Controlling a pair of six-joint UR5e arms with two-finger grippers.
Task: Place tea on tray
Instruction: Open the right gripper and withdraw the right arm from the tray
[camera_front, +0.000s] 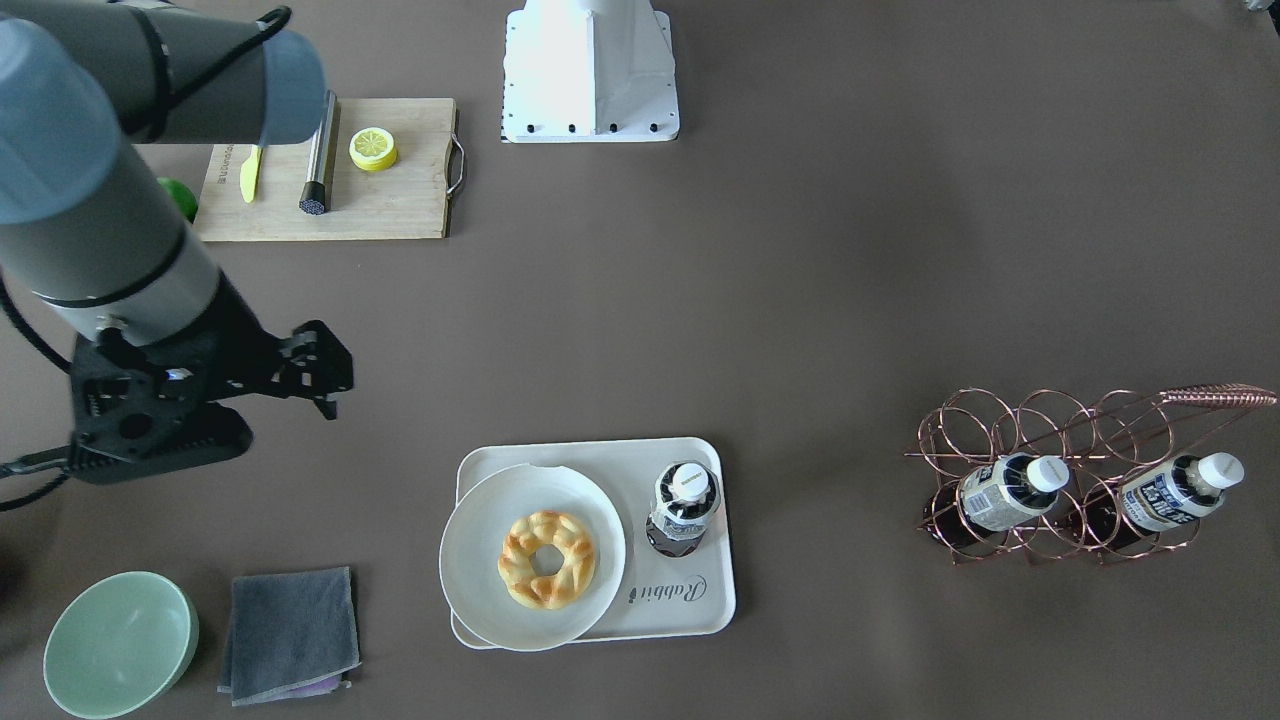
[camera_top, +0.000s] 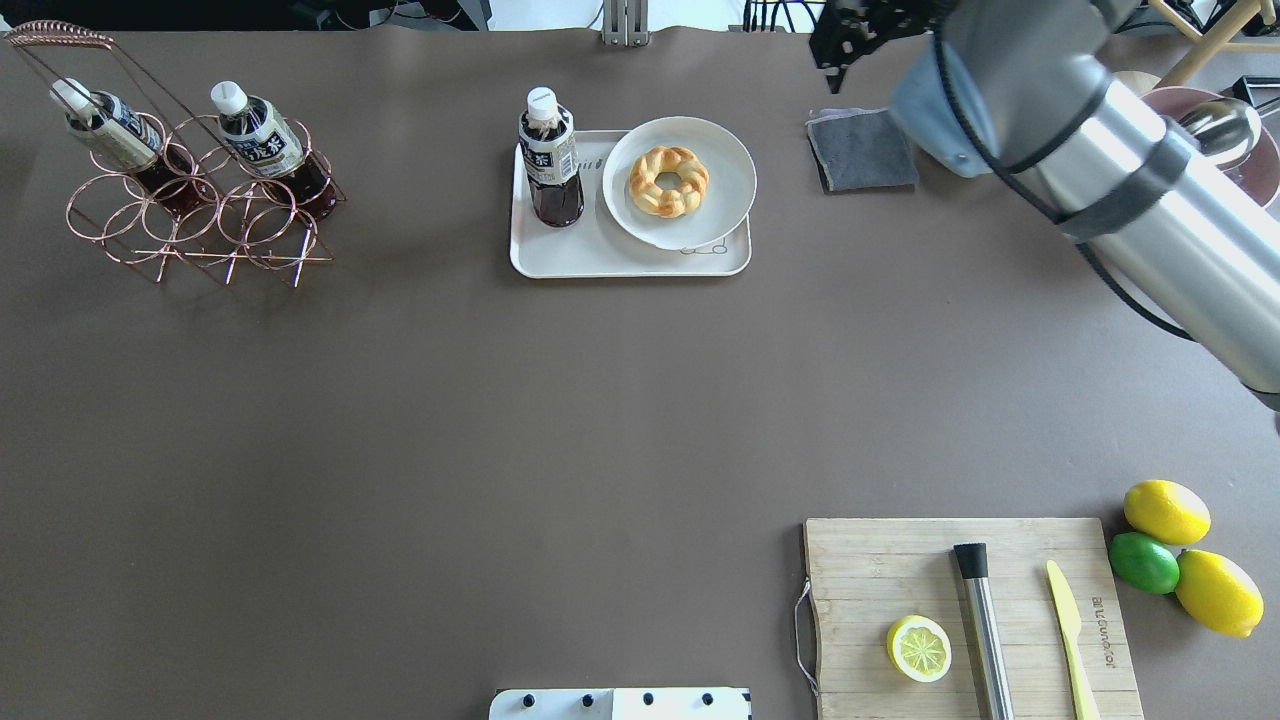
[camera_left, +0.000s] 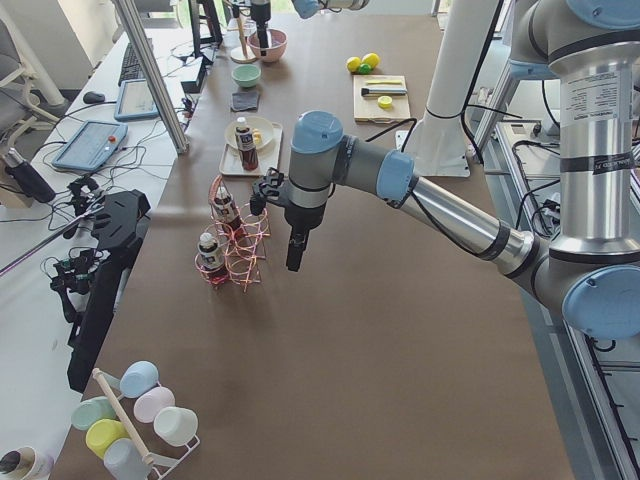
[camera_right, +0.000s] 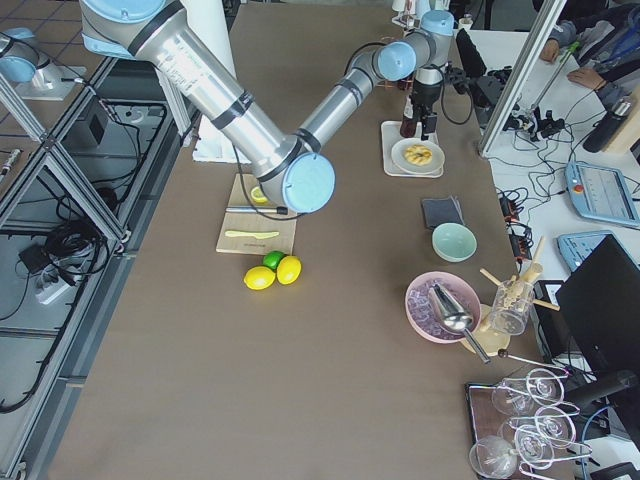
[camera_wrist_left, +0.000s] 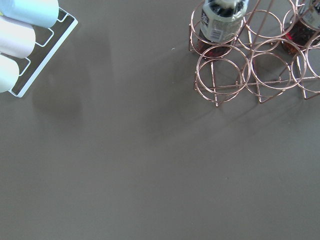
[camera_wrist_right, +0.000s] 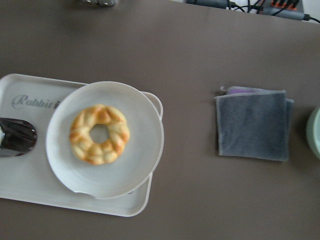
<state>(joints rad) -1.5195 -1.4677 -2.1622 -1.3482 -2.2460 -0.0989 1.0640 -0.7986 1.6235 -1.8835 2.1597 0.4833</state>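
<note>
colours across the taupe-brown table (camera_front: 800, 300)
the tea (camera_front: 684, 508) shows dark brown liquid, a white cap and a white-and-dark-blue printed label; the tray (camera_front: 690, 615) is cream-white with grey script. a golden, brown-tipped braided ring pastry (camera_front: 546, 559) sits on a plain white plate (camera_front: 475, 590). the wire bottle rack (camera_front: 1040, 420) is copper-pink, the folded cloth (camera_front: 290, 632) dark grey, the bowl (camera_front: 118, 645) pale green, the lemon half (camera_front: 373, 148) bright yellow, the cutting board (camera_front: 400, 200) light wood grain.

Robotics lab, not a home: my white pedestal (camera_front: 590, 70) bolts onto a brown-covered table (camera_top: 500, 420), aluminium framing (camera_left: 150, 70) alongside, loose cables (camera_right: 62, 240) on the floor, probably teach pendants (camera_right: 603, 190) on side benches.
</note>
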